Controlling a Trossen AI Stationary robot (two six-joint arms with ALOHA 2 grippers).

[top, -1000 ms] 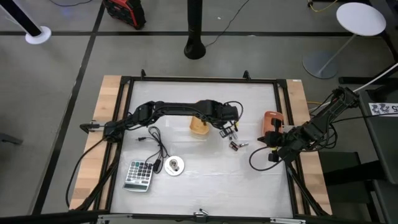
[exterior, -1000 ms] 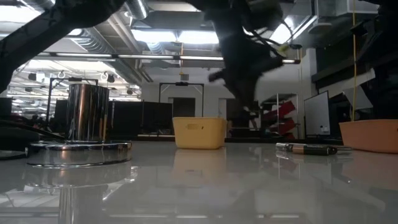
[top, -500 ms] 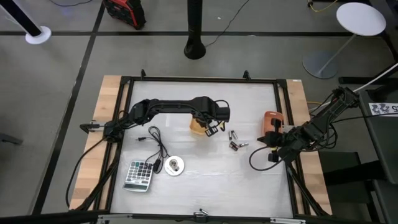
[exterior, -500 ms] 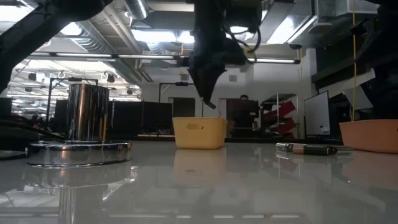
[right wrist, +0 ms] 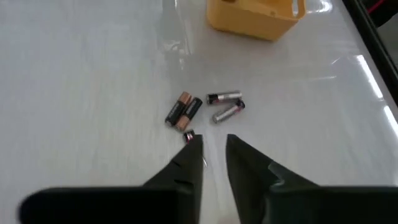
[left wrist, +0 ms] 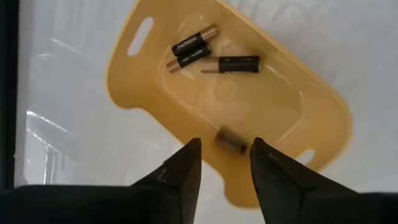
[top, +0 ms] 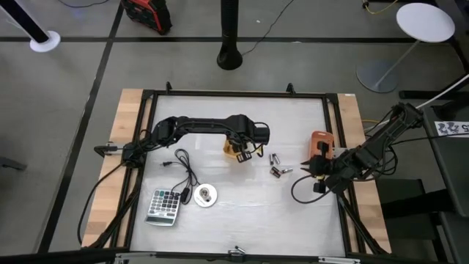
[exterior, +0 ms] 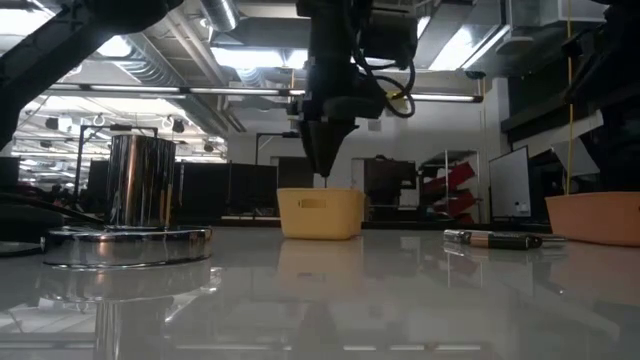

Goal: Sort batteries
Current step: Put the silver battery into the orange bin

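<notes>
Grey concrete floor (top: 66, 110) crossed by dark tape lines. Black post base (top: 230, 56) beyond bench's far edge. Round white stool (top: 425, 22) off far right corner. Overhead: ducts, bright strip lights (exterior: 260, 58). Dark monitors (exterior: 215, 190) behind.

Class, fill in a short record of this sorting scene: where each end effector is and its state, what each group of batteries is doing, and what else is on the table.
Left end effector: open, above the yellow bin
Bin contents: four batteries, three long, one short
Right end effector: open, at the table's right side, facing the loose batteries
Loose batteries: five visible on the white table, between the yellow bin and the orange bin
Other items: calculator, white disc with cable
</notes>
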